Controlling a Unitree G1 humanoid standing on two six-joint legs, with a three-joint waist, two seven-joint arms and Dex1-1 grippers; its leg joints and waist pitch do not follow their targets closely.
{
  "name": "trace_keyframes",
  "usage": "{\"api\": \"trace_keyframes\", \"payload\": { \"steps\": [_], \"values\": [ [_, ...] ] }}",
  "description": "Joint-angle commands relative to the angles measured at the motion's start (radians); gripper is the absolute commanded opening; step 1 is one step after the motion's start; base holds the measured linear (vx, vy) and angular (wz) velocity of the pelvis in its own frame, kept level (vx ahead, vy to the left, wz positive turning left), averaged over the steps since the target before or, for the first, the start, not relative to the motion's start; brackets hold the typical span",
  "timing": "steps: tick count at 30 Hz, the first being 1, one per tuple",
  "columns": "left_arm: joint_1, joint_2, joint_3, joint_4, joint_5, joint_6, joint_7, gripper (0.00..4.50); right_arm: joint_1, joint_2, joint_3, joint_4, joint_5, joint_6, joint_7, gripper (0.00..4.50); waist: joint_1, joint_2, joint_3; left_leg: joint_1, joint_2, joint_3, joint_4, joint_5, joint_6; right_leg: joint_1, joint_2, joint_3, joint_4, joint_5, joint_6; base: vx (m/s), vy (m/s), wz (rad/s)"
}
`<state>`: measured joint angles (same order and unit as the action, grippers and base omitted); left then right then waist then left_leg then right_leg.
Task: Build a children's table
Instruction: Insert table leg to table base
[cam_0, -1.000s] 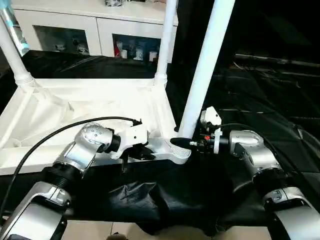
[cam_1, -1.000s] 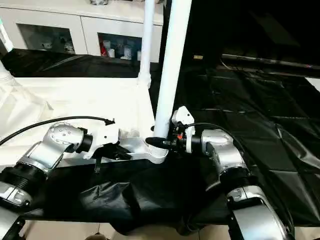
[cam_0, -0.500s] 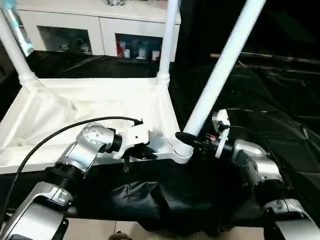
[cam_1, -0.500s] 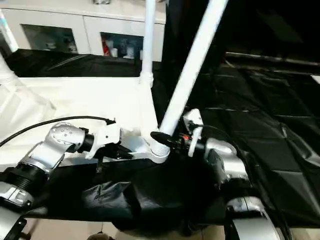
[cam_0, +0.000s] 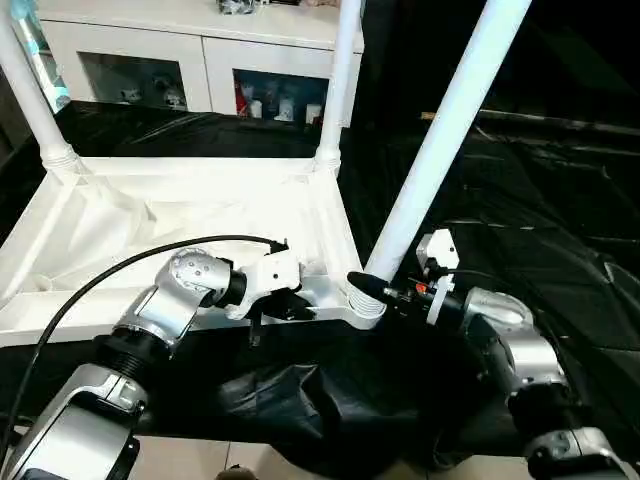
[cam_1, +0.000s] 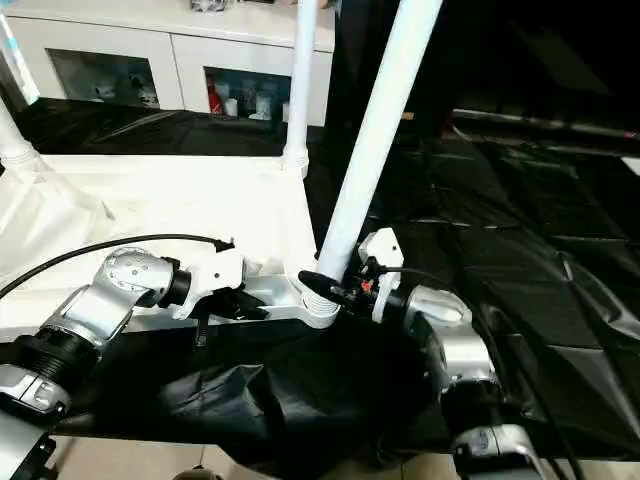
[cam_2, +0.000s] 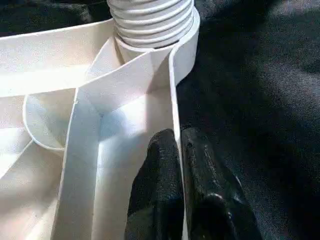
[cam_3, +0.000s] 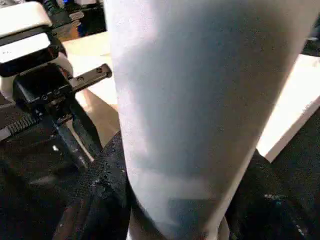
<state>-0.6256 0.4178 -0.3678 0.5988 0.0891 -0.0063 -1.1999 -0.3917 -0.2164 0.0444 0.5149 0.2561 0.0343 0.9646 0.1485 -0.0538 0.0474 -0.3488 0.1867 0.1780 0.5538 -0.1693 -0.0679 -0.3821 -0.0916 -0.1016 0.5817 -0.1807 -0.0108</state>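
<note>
Two legs (cam_0: 343, 70) are already standing upright in the far corner sockets of the top (cam_0: 180, 215), which is lying underside up on a black sheet (cam_0: 520, 200) with its ribs showing. One more leg (cam_0: 440, 150) is leaning away from upright, toward the robot's right, with its ribbed foot sitting at the near right socket (cam_0: 362, 305). The right gripper (cam_0: 372, 287) is clamping this leg just above the socket, one black finger on each side of the tube. The left gripper (cam_2: 179, 165) is pinching the top's near rim wall close beside that socket, its fingers (cam_2: 160, 165) closed tight on the thin white edge, one inside and one outside. Beyond the top, a white cabinet (cam_0: 200, 55) is standing against the back.
</note>
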Motion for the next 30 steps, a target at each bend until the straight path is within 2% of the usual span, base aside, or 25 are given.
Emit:
{"api": "trace_keyframes", "payload": {
  "steps": [1, 3, 5, 7, 12, 15, 18, 22, 25, 26, 27, 30],
  "values": [
    [-0.007, -0.008, 0.0, -0.003, 0.011, -0.011, 0.021, 0.0, 0.052, -0.001, -0.009, 0.059, 0.003, 0.073, -0.032, 1.91, -0.007, 0.015, -0.04, 0.022, 0.065, -0.038, -0.088, -0.5, -0.039, 0.007, -0.094, 0.059, -0.107, -0.592, -0.082, 0.0, 0.0, 0.0],
    [-0.006, -0.01, 0.001, -0.004, 0.01, -0.009, 0.024, 0.0, 0.056, 0.001, -0.029, 0.053, 0.022, 0.08, -0.041, 1.91, -0.006, 0.016, -0.04, 0.018, 0.064, -0.037, -0.09, -0.49, -0.037, 0.011, -0.093, 0.061, -0.104, -0.552, -0.097, 0.0, 0.0, 0.0],
    [-0.007, -0.01, 0.001, -0.003, 0.009, -0.008, 0.026, 0.0, 0.064, 0.001, -0.044, 0.04, 0.036, 0.085, -0.048, 1.91, -0.004, 0.016, -0.04, 0.022, 0.063, -0.034, -0.088, -0.49, -0.036, 0.007, -0.093, 0.062, -0.104, -0.541, -0.103, 0.0, 0.0, 0.0],
    [-0.014, -0.009, 0.002, 0.006, 0.01, -0.01, 0.027, 0.0, 0.079, -0.001, -0.055, 0.017, 0.045, 0.091, -0.056, 1.91, -0.001, 0.021, -0.04, 0.02, 0.063, -0.033, -0.088, -0.479, -0.036, 0.009, -0.093, 0.064, -0.104, -0.528, -0.105, 0.0, 0.0, 0.0],
    [-0.026, -0.007, -0.001, 0.026, 0.019, -0.021, 0.028, 0.0, 0.134, -0.022, -0.006, -0.047, 0.006, 0.083, -0.042, 1.91, 0.01, 0.025, -0.043, 0.018, 0.063, -0.029, -0.086, -0.425, -0.027, 0.015, -0.092, 0.066, -0.097, -0.467, -0.118, 0.0, 0.0, 0.0],
    [-0.024, -0.008, -0.004, 0.022, 0.021, -0.022, 0.027, 0.0, 0.148, -0.039, 0.035, -0.066, -0.027, 0.066, -0.028, 1.91, 0.016, 0.023, -0.045, 0.013, 0.062, -0.027, -0.086, -0.393, -0.026, 0.021, -0.091, 0.066, -0.091, -0.428, -0.125, 0.0, 0.0, 0.0],
    [-0.023, -0.007, -0.006, 0.019, 0.023, -0.022, 0.026, 0.0, 0.153, -0.047, 0.061, -0.08, -0.045, 0.062, -0.02, 1.91, 0.018, 0.021, -0.043, 0.014, 0.062, -0.026, -0.085, -0.391, -0.024, 0.021, -0.091, 0.066, -0.089, -0.431, -0.127, 0.0, 0.0, 0.0],
    [-0.027, -0.001, -0.008, 0.02, 0.025, -0.026, 0.023, 0.0, 0.122, -0.049, 0.096, -0.052, -0.075, 0.061, -0.016, 1.91, 0.017, 0.022, -0.044, 0.011, 0.062, -0.029, -0.087, -0.397, -0.026, 0.024, -0.093, 0.064, -0.09, -0.446, -0.122, 0.0, 0.0, 0.0],
    [-0.028, 0.005, -0.009, 0.022, 0.028, -0.032, 0.02, 0.0, 0.08, -0.049, 0.128, -0.005, -0.101, 0.067, -0.006, 1.91, 0.011, 0.025, -0.043, 0.014, 0.061, -0.031, -0.087, -0.422, -0.036, 0.021, -0.092, 0.063, -0.092, -0.479, -0.119, 0.0, 0.0, 0.0],
    [-0.026, 0.007, -0.009, 0.019, 0.027, -0.032, 0.015, 0.0, 0.066, -0.051, 0.141, 0.011, -0.107, 0.07, 0.007, 1.91, 0.011, 0.03, -0.041, 0.015, 0.06, -0.031, -0.087, -0.432, -0.038, 0.02, -0.093, 0.063, -0.094, -0.49, -0.118, 0.0, 0.0, 0.0],
    [-0.025, 0.008, -0.01, 0.018, 0.026, -0.032, 0.011, 0.0, 0.057, -0.052, 0.148, 0.019, -0.109, 0.076, 0.019, 1.91, 0.009, 0.027, -0.043, 0.016, 0.061, -0.032, -0.086, -0.442, -0.039, 0.022, -0.094, 0.062, -0.096, -0.501, -0.115, 0.0, 0.0, 0.0],
    [-0.023, 0.012, -0.014, 0.015, 0.023, -0.037, -0.006, 0.0, 0.016, -0.053, 0.16, 0.061, -0.109, 0.092, 0.066, 1.91, 0.004, 0.027, -0.043, 0.015, 0.061, -0.034, -0.087, -0.451, -0.038, 0.023, -0.093, 0.061, -0.096, -0.505, -0.115, 0.0, 0.0, 0.0]
  ]
}}
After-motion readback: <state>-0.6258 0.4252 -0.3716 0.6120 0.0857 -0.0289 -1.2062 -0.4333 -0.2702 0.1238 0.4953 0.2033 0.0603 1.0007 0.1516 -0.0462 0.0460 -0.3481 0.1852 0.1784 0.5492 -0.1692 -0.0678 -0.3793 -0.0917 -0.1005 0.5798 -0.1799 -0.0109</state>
